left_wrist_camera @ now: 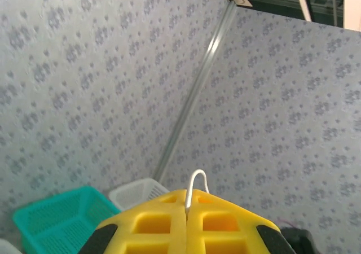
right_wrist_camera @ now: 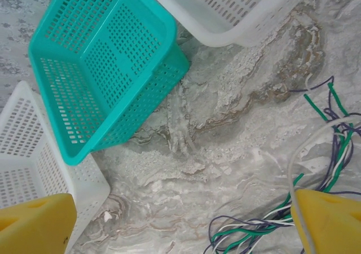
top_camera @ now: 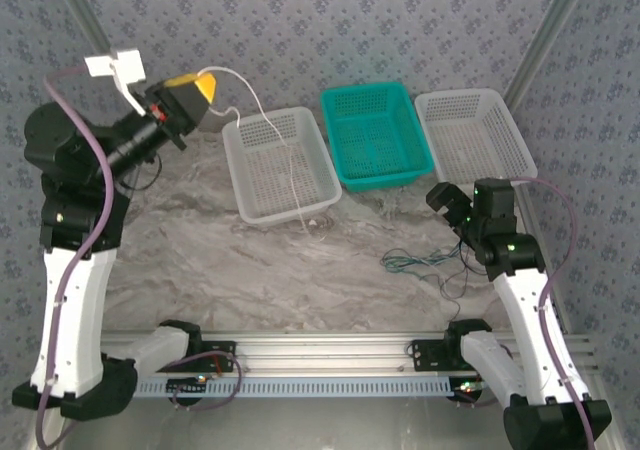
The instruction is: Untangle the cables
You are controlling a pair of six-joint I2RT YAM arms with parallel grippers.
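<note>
Yellow fingers of your left gripper are pinched together on the whitish cable. It is held high at far left so the length hangs free across the left white basket. Other cables lie tangled on the table, near right. Your right gripper hovers over them, fingers spread wide, probably to pin the knot.

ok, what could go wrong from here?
1. The white cable hangs from the shut left jaws across the left white basket; pulling up could snag its mesh and drag it.
2. The right jaws stand open by the tangle; closing there may pinch several strands together.
</note>
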